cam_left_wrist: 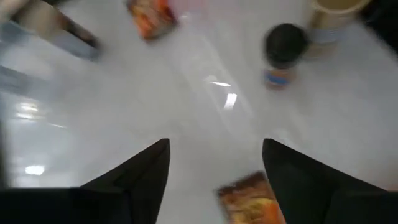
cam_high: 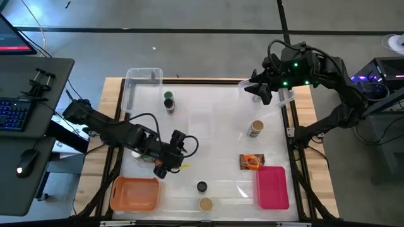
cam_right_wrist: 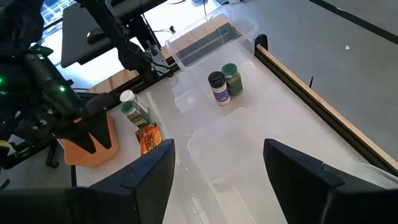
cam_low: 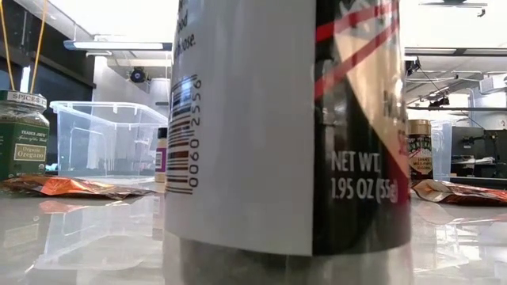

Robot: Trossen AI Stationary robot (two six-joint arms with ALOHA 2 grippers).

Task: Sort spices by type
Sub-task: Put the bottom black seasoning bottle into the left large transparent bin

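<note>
My left gripper [cam_high: 165, 165] hovers open over the table's left middle. An orange-red foil packet [cam_left_wrist: 249, 200] lies flat on the table just below and between its fingers, untouched. A white-lidded jar [cam_right_wrist: 130, 107] stands beside that gripper. A green-lidded jar [cam_high: 168, 97] and a dark-lidded jar [cam_high: 169, 106] stand together at the far left. A tan-lidded jar [cam_high: 255, 128] and a second packet [cam_high: 251, 162] are on the right. A dark-lidded jar [cam_high: 201, 187] and a tan-lidded jar [cam_high: 205, 203] stand at the near edge. My right gripper [cam_high: 257, 93] is open and empty, raised over the far right corner.
An orange tray [cam_high: 134, 193] sits at the near left and a pink tray [cam_high: 273, 187] at the near right. One clear tub [cam_high: 144, 82] stands at the far left, another [cam_high: 281, 96] under my right arm. One jar [cam_low: 285, 127] fills the low view.
</note>
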